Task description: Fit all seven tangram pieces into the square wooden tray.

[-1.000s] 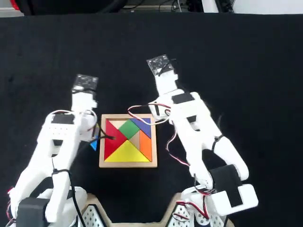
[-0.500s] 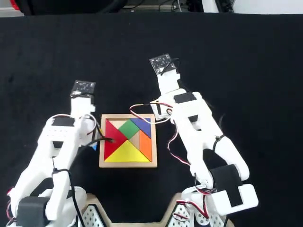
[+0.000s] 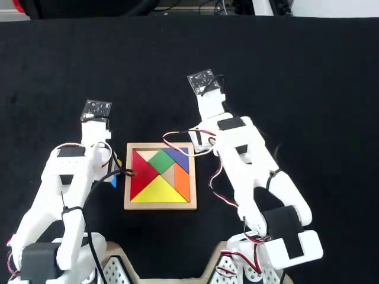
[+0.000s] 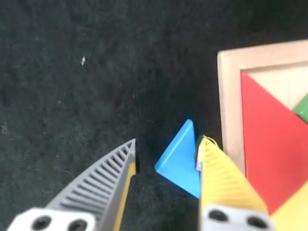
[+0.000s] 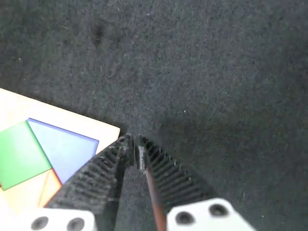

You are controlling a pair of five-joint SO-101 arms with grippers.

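Note:
The square wooden tray (image 3: 128, 204) lies between the two arms and holds red, yellow, green, blue and orange pieces, with a bare wooden patch near its middle. A small blue triangle (image 4: 180, 159) (image 3: 113, 180) lies flat on the black cloth just outside the tray's left wall (image 4: 227, 106). My left gripper (image 4: 168, 142) is open, one finger on either side of this triangle, the yellow finger (image 4: 216, 178) against its tray-side edge. My right gripper (image 5: 131, 142) is shut on nothing, its tips low at the tray's far right corner (image 5: 111, 131).
Black cloth covers the whole table (image 3: 308, 89), with open room behind and to both sides of the tray. Red and white cables (image 3: 177, 135) loop from the right arm over the tray's far edge. The arm bases stand at the near edge.
The left arm has drawn leftward, away from the tray's wall, and the blue triangle has shifted slightly left with it. The right arm has hardly moved.

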